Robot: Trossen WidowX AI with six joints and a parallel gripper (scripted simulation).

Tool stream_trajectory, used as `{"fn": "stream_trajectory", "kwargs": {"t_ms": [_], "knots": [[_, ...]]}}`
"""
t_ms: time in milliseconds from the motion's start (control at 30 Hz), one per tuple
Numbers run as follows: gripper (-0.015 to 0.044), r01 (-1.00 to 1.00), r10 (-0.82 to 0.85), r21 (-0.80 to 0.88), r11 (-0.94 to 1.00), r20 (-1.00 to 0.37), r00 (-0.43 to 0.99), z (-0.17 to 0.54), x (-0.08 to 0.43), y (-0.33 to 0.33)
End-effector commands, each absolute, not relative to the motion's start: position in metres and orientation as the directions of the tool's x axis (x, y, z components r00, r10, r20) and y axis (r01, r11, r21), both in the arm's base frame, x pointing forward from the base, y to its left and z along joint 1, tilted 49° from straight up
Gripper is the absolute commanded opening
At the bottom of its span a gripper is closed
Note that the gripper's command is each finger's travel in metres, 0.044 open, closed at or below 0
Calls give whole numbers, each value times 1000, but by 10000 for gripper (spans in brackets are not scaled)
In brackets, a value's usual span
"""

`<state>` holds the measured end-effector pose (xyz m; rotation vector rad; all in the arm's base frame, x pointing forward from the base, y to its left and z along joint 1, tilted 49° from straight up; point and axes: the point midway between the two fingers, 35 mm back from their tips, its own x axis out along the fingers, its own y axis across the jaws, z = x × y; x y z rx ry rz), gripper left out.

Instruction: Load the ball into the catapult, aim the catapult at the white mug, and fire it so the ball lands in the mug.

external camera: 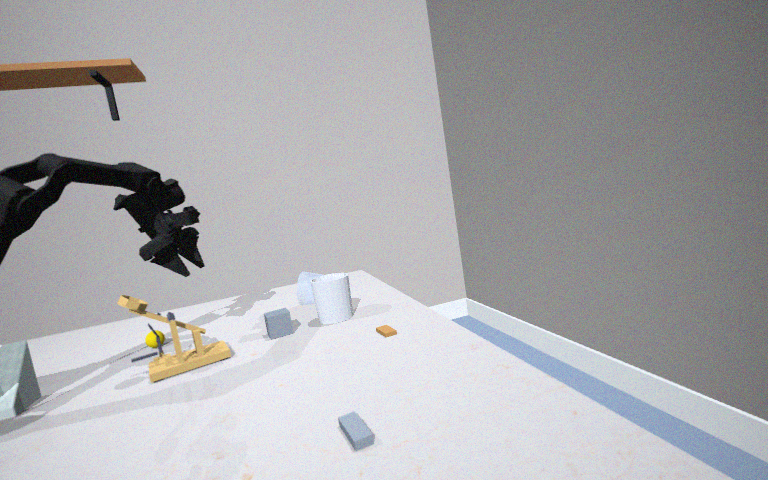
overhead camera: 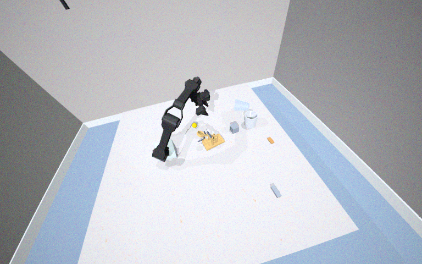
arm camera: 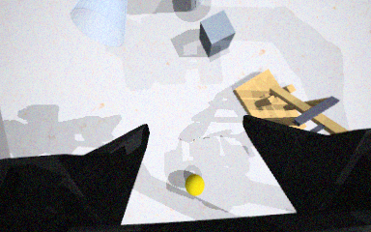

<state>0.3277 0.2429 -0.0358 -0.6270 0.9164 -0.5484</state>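
My gripper (overhead camera: pixel 207 109) (external camera: pixel 195 271) (arm camera: pixel 195 124) is open and empty, high above the table behind the catapult. The wooden catapult (overhead camera: pixel 214 141) (external camera: pixel 212 356) (arm camera: pixel 261 84) stands on the table. Its throwing arm is tilted with the cup end raised, and the cup (external camera: pixel 133 303) shows no ball. The white mug (overhead camera: pixel 250 121) (external camera: pixel 333 300) stands upright beyond the grey cube; its inside is too unclear to tell whether a ball is in it. A yellow ball (overhead camera: pixel 194 125) (external camera: pixel 155 339) (arm camera: pixel 194 185) lies on the table beside the catapult. No other ball is visible.
A grey cube (overhead camera: pixel 234 127) (external camera: pixel 278 323) (arm camera: pixel 219 31) stands between catapult and mug. A pale blue cup (overhead camera: pixel 242 105) (external camera: pixel 306 287) lies behind the mug. A small orange block (overhead camera: pixel 270 140) (external camera: pixel 386 330), a grey block (overhead camera: pixel 275 190) (external camera: pixel 356 431) and a pale green wedge (external camera: pixel 16 379) also lie around.
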Motion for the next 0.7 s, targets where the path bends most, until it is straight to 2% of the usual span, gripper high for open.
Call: {"fn": "stream_trajectory", "kwargs": {"t_ms": [0,300,567,667], "knots": [[440,71,-623,-694,716,-590,514,-26,359,255],[440,-177,-489,-704,688,-629,604,21,447,275],[440,-312,-398,-773,553,-574,716,88,523,269],[440,-328,-392,-793,513,-556,733,101,535,264]]}}
